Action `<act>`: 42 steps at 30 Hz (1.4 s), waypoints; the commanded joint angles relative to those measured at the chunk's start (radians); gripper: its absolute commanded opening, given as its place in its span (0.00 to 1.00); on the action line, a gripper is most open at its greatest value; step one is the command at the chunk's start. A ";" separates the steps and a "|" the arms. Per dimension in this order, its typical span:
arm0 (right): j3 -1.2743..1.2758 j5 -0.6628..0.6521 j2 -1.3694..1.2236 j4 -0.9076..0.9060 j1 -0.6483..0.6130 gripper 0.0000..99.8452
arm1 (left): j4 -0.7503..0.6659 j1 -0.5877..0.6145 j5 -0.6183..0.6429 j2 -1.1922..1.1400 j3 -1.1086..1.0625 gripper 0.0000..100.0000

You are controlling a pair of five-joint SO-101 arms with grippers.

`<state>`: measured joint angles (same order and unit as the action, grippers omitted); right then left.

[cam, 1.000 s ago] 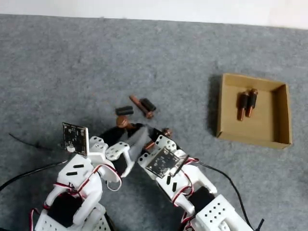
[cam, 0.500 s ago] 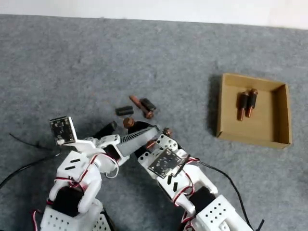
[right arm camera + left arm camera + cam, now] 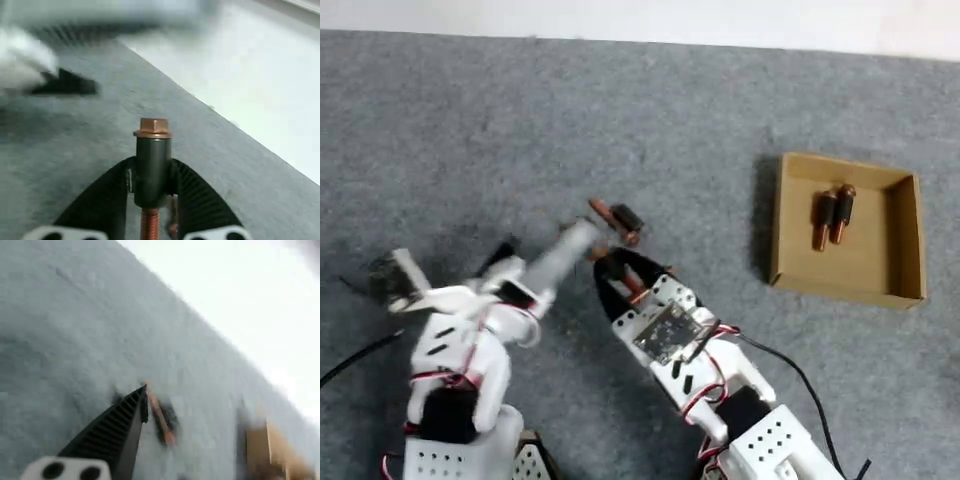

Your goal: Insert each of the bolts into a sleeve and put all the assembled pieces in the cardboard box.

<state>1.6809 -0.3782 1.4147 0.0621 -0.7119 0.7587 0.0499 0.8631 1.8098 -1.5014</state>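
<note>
The high camera looks down from far above the cardboard box. The left wrist camera sits low and faces that same box. The right wrist camera, also low, aims left of it.

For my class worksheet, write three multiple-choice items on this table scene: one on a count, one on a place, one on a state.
1. How many assembled pieces lie in the cardboard box? A one; B two; C four.
2. Where is the loose bolt? A in the box; B on the grey mat beside a black sleeve; C standing on the box's rim.
3. What is the right pincer doing? A open and empty; B shut on the box's wall; C shut on a sleeved bolt.

Answers: 1 B, two copper-and-black pieces lie side by side in the box. 2 B, the high view shows it lying on the mat next to the sleeve. 3 C, the right wrist view shows it clamped round the sleeve.
</note>
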 commanded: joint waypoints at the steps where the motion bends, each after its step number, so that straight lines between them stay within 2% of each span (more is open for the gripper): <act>1: 0.099 -0.003 0.024 0.012 0.082 0.00 | -0.083 0.091 0.038 0.008 -0.015 0.61; 5: 0.088 -0.002 0.024 0.012 0.124 0.00 | -0.144 0.091 0.038 0.007 -0.054 0.61; 8: 0.085 -0.002 0.024 0.012 0.165 0.00 | -0.181 0.091 0.037 0.007 -0.073 0.53; 12: 0.062 0.017 0.024 0.012 0.328 0.00 | -0.204 0.099 0.035 0.007 -0.077 0.30; 14: 0.028 0.104 0.018 0.012 0.440 0.00 | -0.221 0.099 0.009 0.007 -0.090 0.17; 17: -0.030 0.226 0.015 0.004 0.601 0.00 | -0.305 0.097 -0.106 0.007 -0.133 0.00; 19: -0.065 0.236 -0.001 0.002 0.664 0.00 | -0.379 0.093 -0.152 0.007 -0.173 0.03; 22: -0.150 0.204 -0.136 0.002 0.702 0.00 | -0.437 0.093 -0.158 0.005 -0.194 0.01; 32: -0.829 0.181 -1.069 -0.001 0.908 0.00 | -0.434 0.099 -0.163 0.002 -0.194 0.01; 34: -0.966 0.180 -1.205 -0.058 0.944 0.00 | -0.425 0.099 -0.163 0.002 -0.194 0.01; 39: -1.285 0.181 -1.400 -0.332 1.047 0.00 | -0.413 0.099 -0.163 0.004 -0.194 0.01; 42: -1.406 0.178 -1.471 -0.397 1.073 0.00 | -0.413 0.097 -0.163 0.004 -0.194 0.01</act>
<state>0.4519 -0.1895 -0.0353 -0.2862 0.3299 0.3491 0.1358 0.7081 1.8067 -1.6763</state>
